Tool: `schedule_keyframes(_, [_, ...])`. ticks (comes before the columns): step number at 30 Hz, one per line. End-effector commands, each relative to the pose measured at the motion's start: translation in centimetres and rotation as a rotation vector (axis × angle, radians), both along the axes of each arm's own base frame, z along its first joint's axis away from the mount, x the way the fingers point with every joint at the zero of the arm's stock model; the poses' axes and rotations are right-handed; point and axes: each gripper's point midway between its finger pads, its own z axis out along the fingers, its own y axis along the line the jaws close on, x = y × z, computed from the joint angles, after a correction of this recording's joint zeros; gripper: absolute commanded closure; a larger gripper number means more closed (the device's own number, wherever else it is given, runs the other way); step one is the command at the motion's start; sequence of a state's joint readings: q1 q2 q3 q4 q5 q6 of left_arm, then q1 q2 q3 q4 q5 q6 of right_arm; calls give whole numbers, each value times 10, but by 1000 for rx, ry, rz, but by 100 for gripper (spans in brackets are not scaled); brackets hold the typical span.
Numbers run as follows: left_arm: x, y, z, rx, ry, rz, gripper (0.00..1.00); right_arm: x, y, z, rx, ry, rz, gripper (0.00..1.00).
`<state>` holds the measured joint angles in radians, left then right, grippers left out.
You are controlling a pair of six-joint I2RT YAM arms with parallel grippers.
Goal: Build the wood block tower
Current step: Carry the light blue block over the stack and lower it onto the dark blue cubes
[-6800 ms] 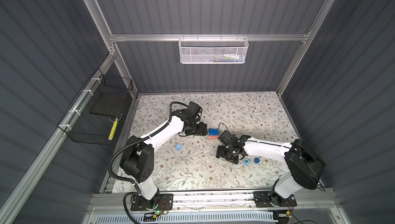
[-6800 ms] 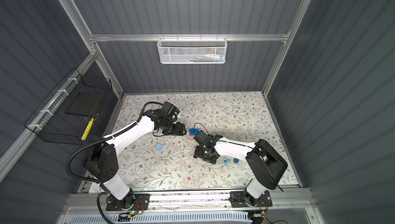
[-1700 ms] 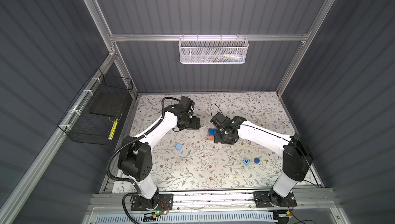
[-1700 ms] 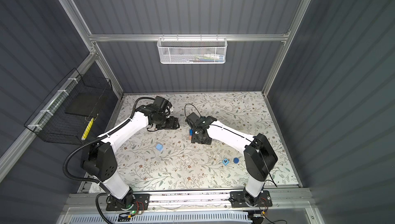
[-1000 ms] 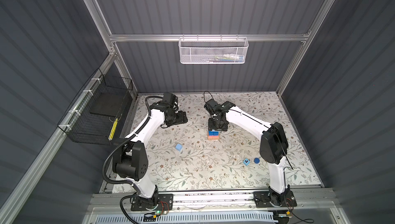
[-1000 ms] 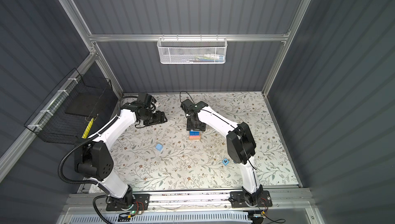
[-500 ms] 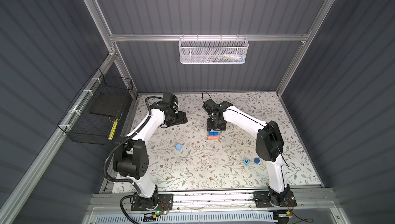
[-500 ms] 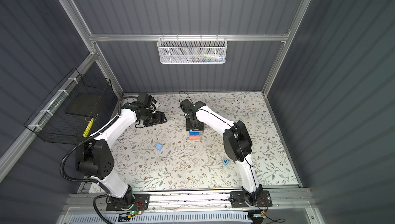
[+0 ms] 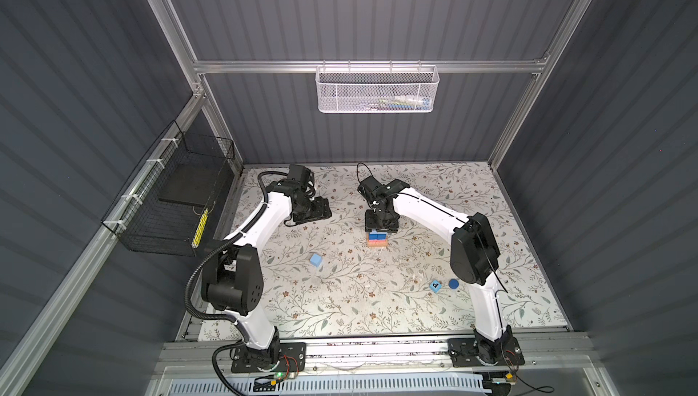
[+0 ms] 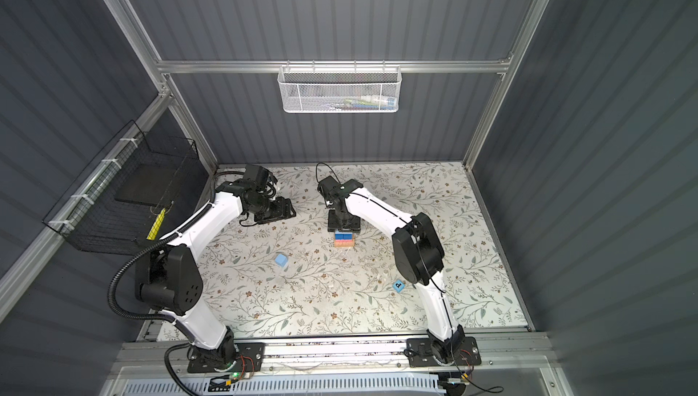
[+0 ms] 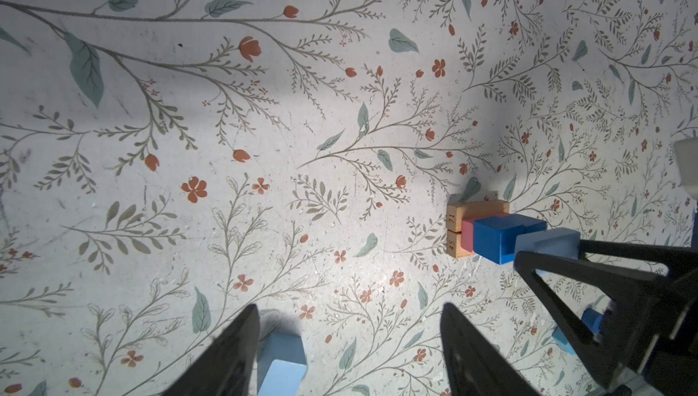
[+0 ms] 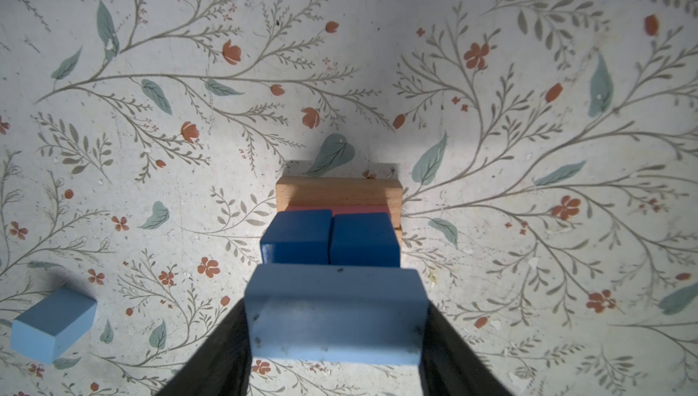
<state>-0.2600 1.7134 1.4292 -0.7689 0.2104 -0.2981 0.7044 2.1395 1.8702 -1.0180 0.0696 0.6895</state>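
in both top views your right end effector (image 9: pixel 381 224) hangs directly over the tower (image 9: pixel 377 241) near the middle of the desk (image 9: pixel 340 307). it is well apart from the left end effector (image 9: pixel 321 212), which hovers off to the left side. in a top view a light blue cube (image 9: pixel 315 260), a lettered cube (image 9: pixel 435 285) and a dark blue cylinder (image 9: pixel 453 283) lie loose on the desk, so i judge the tower roughly half built. in the left wrist view the left end effector (image 11: pixel 349 322) stands wide open and empty. the stack shows tan bars (image 11: pixel 455 235) at the base, then a pink bar (image 11: pixel 467 233), then dark blue cubes (image 11: pixel 491 241). the light blue bar (image 11: pixel 547 243) sits right over them; whether it is touching or just apart, you cannot tell. in the right wrist view the right end effector (image 12: pixel 336 318) is closed on the light blue bar, one finger at each end. the bar lies level, its long axis running across the jaws, parallel to the tan and pink bars and along the row of the two cubes. the step in hand looks like placing this bar. next, you would lower it straight, centred so it bridges both cubes, and let go only once it rests flat.
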Motion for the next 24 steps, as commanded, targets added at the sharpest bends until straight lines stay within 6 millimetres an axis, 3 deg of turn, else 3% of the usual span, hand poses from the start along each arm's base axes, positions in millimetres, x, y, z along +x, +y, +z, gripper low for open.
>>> schedule_keyframes(1, [-3, 0, -5, -9, 19, -16, 24, 2, 0, -6, -7, 13, 6, 46])
schedule_keyframes(24, [-2, 0, -4, -13, 13, -17, 24, 3, 3, -8, 0, 15, 8, 42])
